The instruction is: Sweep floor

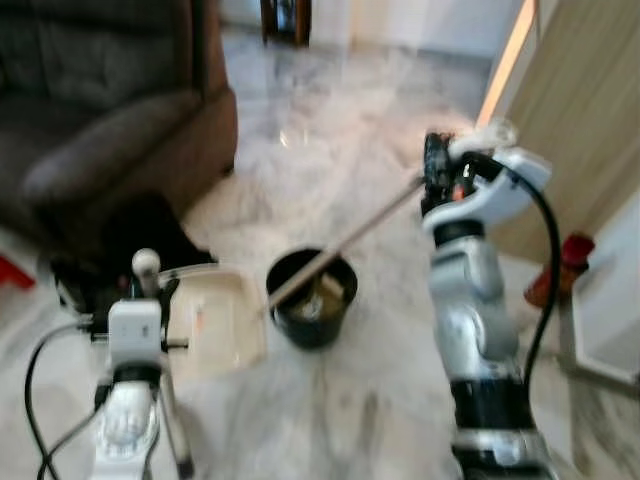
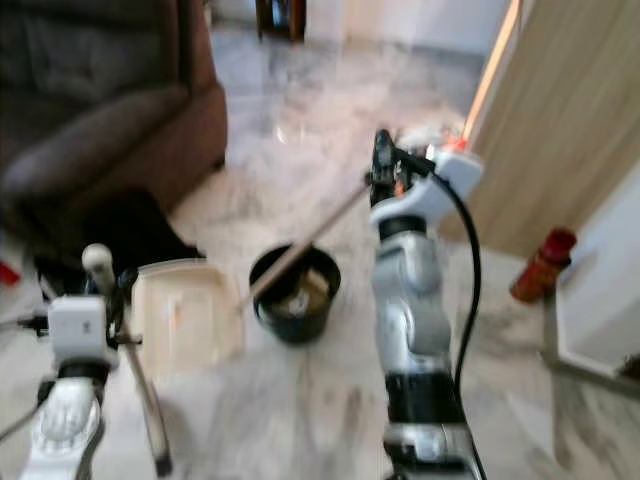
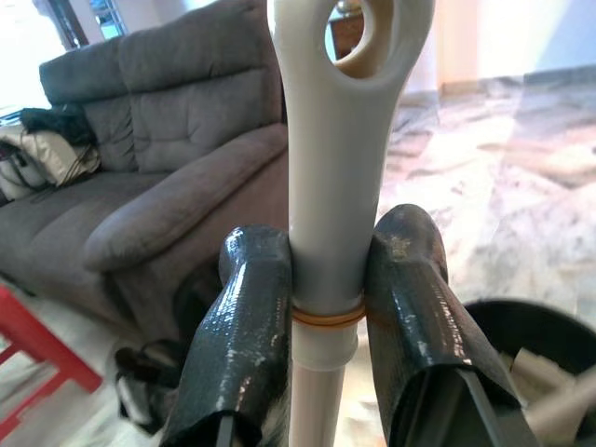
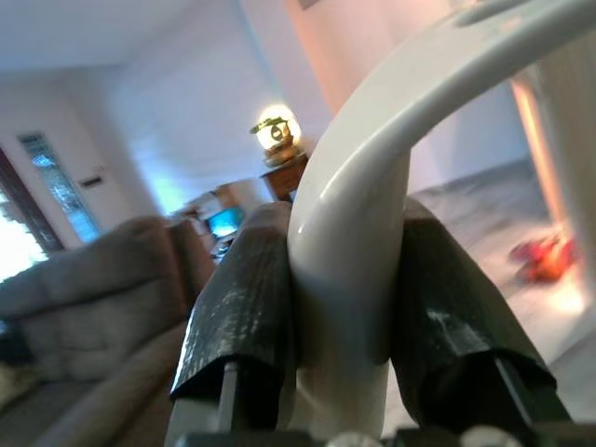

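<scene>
1. Left gripper: both black fingers clamped on the white broom handle, just below its hanging eye. In the head views the handle stands upright over the cream dustpan, which is held up off the marble floor.
2. Right gripper: fingers pinched tight on the curved white top of the dustpan's handle. Its long stick slants down from the raised right arm across the top of the black bucket to the dustpan.
3. Bucket stands just beside the dustpan, near the sofa.
4. Judgement: the step is knocking sweepings into the bucket, or lifting the dustpan clear.
5. To do it well: bring the dustpan over the bucket before tipping it to empty it.
6. Keep the dustpan level until then.
7. Risk: the grip sits at the far top of the stick, so control is weak; move slowly.
</scene>
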Controlling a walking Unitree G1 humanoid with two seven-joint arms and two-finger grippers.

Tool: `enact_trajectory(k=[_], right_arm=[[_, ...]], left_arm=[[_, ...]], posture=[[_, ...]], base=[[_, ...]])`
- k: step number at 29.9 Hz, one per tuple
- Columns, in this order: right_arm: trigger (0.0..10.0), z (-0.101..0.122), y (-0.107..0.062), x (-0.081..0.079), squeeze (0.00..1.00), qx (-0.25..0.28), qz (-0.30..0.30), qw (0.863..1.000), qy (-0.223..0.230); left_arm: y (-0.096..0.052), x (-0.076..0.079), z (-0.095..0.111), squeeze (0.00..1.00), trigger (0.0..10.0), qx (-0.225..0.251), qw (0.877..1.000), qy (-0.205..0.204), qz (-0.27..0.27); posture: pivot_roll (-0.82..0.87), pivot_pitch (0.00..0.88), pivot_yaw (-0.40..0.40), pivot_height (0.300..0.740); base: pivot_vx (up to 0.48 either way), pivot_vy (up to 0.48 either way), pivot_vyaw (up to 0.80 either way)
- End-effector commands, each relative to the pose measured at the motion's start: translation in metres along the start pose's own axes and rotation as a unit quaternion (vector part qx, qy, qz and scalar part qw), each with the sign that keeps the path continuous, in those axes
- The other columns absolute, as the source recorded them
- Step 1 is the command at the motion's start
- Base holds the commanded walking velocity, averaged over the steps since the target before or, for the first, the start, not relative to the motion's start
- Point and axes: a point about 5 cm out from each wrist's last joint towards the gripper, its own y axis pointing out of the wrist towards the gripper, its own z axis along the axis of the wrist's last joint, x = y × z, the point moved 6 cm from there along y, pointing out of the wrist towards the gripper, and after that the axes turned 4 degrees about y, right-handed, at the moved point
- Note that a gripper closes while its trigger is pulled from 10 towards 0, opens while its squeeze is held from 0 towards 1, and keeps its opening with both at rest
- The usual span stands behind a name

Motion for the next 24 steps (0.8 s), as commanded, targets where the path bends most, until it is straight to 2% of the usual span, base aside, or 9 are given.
enact_trajectory(k=[1,7,24], right_arm=[[10.0,0.0174,0.0041,-0.0185,0.0,0.034,0.023,0.999,0.015],[10.0,0.0259,0.0064,-0.0229,0.0,0.047,0.029,0.998,0.023],[10.0,0.0259,0.0071,-0.0259,0.0,0.046,0.036,0.998,0.02]], left_arm=[[0.0042,-0.0072,0.0148,0.0,10.0,0.03,0.999,0.006,0.009],[0.0052,-0.0079,0.0169,0.0,10.0,0.034,0.999,0.005,0.011],[0.0065,-0.0091,0.0178,0.0,10.0,0.038,0.999,0.004,0.016]], posture=[[0.18,0.086,-0.017,0.74],[0.18,0.085,-0.017,0.74],[0.18,0.083,-0.024,0.74]], base=[[0.394,0.0,0.0],[0.393,0.0,0.0],[0.395,0.0,0.0]])
